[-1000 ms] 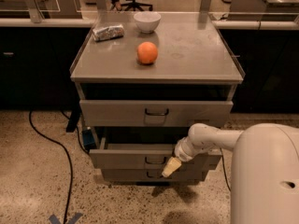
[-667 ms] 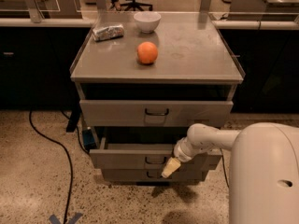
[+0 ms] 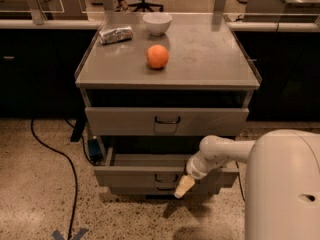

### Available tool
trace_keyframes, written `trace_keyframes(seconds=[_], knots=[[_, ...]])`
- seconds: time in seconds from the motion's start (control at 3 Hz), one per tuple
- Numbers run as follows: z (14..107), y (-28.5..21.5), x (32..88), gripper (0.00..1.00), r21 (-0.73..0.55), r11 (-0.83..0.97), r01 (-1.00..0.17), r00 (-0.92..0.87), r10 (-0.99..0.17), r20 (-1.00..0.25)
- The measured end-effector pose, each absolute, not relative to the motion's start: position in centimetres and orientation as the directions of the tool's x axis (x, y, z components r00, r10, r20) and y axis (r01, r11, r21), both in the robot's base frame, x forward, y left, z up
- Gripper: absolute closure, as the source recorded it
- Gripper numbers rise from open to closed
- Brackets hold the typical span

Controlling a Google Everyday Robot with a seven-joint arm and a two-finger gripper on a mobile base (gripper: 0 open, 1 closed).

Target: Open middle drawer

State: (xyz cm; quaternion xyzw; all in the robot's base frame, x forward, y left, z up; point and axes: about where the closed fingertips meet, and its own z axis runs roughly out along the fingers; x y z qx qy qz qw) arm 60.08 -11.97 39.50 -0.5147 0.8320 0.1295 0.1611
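Observation:
The grey metal cabinet has three drawers. The middle drawer [image 3: 130, 175] is pulled out a little way, its plain grey interior showing, with a small dark loop handle [image 3: 166, 178] at the centre of its flat front. My gripper [image 3: 183, 186] is at the end of the white arm, just right of and slightly below that handle, in front of the drawer front. The top drawer [image 3: 166, 121], with a square plate under its handle, is shut. The bottom drawer [image 3: 150, 189] shows only as a narrow strip below.
On the cabinet top [image 3: 200, 54] lie an orange [image 3: 157, 56], a white bowl [image 3: 157, 23] and a foil-wrapped packet [image 3: 116, 34]. A black cable [image 3: 65, 159] runs over the speckled floor at the left. Dark counters stand on both sides behind.

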Motion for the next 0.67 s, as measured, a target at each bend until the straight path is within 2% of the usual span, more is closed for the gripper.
trace_keyframes(seconds=[0.33,0.67], knots=[[39.7,-12.0,60.1,0.00,0.050,0.436,-0.898,-0.418,-0.815,-0.401],[39.8,-12.2,56.5,0.00,0.095,0.418,-0.904,-0.422,-0.832,-0.361]])
